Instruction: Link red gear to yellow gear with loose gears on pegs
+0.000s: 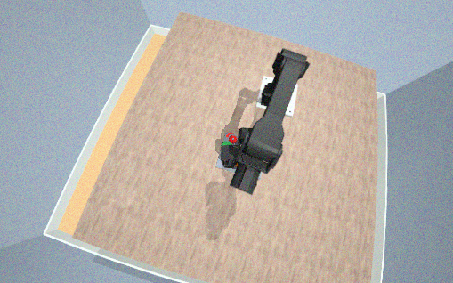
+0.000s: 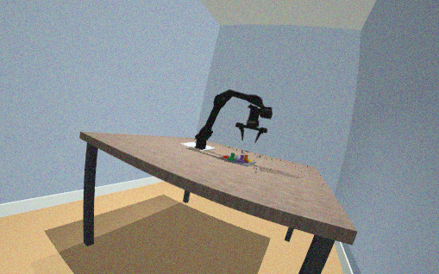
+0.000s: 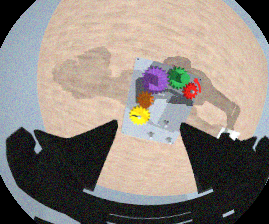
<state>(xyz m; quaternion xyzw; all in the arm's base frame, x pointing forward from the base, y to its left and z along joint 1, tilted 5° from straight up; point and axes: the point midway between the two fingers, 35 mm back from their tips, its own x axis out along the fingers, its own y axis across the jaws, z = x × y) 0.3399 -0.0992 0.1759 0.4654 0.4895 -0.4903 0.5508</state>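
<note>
The grey board lies on the table. On it a red gear, a green gear, a purple gear, an orange gear and a yellow gear form a row in that order, each appearing to touch its neighbours. Whether all sit flat is too small to tell. My gripper is open and empty, high above the board. In the top view the arm hides most of the board.
Several empty pegs, one of them a peg, stand on the board's near part in the wrist view. The red arrow lies beside the red gear. The arm's white base plate is on the table behind the board.
</note>
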